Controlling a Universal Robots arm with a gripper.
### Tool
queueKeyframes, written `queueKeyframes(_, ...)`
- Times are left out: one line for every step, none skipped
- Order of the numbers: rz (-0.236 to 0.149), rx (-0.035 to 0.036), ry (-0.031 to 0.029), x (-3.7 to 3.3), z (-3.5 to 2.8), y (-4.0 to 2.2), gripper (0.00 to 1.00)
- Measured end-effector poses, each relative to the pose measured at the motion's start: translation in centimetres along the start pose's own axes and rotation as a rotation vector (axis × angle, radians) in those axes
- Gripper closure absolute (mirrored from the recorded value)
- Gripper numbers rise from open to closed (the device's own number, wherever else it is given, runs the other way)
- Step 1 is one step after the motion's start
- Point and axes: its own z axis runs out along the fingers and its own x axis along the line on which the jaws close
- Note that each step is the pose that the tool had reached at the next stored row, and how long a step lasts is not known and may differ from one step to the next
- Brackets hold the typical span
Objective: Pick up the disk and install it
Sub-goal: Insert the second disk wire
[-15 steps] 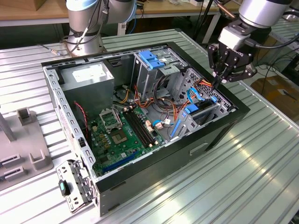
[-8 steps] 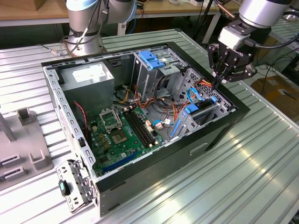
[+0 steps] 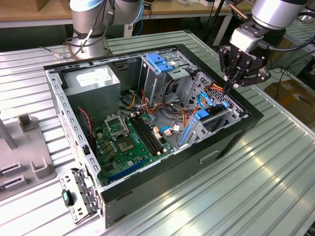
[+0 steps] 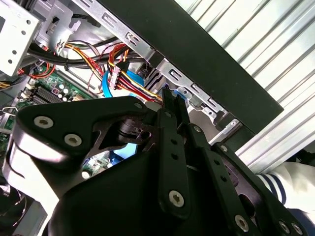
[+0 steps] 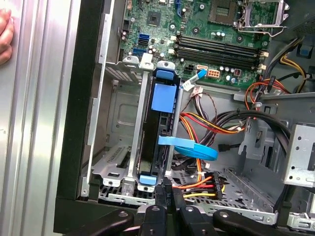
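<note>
The disk (image 5: 156, 132) stands on edge in a slot of the metal bay at the front corner of the open computer case (image 3: 231, 142). It has a dark body, a blue band and blue carrier ends. In the exterior view the disk (image 3: 210, 119) leans in the bay at the case's right end. My gripper (image 3: 229, 87) hangs just above that corner. In the first wrist view my gripper (image 5: 168, 191) is nearly shut, its fingers closed on something thin between them, right beside the blue end of the disk. The second wrist view has my gripper (image 4: 171, 101) tips near the case's metal rim.
Orange, yellow and black cables (image 5: 206, 184) and a blue ribbon (image 5: 189, 147) lie right beside the bay. A motherboard (image 3: 125, 142), a grey power supply (image 3: 93, 83) and a drive cage with a blue bracket (image 3: 160, 61) fill the case. A hand (image 5: 4, 34) rests on the table.
</note>
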Motion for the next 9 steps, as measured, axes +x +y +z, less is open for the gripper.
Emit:
queueKeyframes(0.005,0.0,0.0003,0.0,0.0,0.0,0.83)
queueKeyframes(0.018,-0.0001,0.001,0.0,0.01,0.0,0.83)
queueKeyframes(0.027,-0.0001,0.0016,0.0,0.02,0.0,0.83)
queueKeyframes(0.04,-0.0002,0.0023,0.0,0.03,0.0,0.83)
queueKeyframes(0.052,-0.0003,0.0031,0.0,0.04,0.0,0.83)
queueKeyframes(0.059,-0.0003,0.0036,0.0,0.04,0.0,0.83)
queueKeyframes(0.063,-0.0003,0.0038,0.0,0.04,0.0,0.83)
queueKeyframes(0.063,-0.0003,0.0038,0.0,0.04,0.0,0.83)
queueKeyframes(0.063,-0.0003,0.0037,0.0,0.04,0.0,0.83)
